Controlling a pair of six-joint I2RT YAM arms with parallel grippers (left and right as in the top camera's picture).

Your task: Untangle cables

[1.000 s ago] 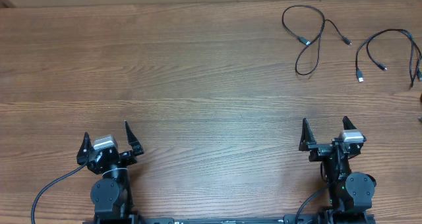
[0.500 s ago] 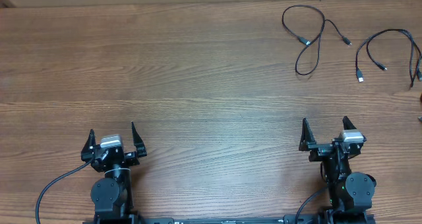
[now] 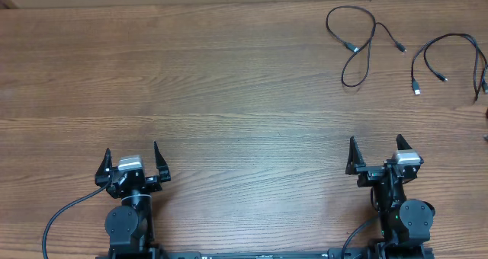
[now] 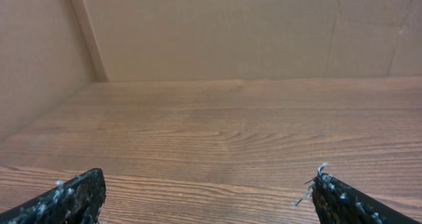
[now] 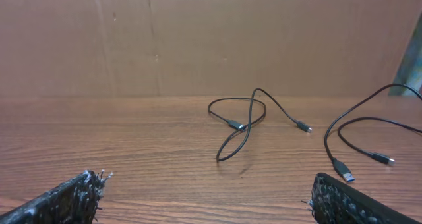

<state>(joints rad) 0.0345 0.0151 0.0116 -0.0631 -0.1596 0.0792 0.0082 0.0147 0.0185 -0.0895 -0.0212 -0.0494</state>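
Left gripper (image 3: 131, 149): you see the jaws spread wide, holding nothing
Right gripper (image 3: 375, 139): likewise
Cables (image 3: 350, 47): loose on the table (image 3: 229, 84), far right, well apart from both

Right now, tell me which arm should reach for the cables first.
Right. The cables lie far right, straight ahead of the open right gripper and in its wrist view. The left gripper, also open, sits far to the side; its camera shows no cable.

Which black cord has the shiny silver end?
The right-hand cable, lying in open curves: its plug tip is silvery. The looped cable left of it shows darker ends.
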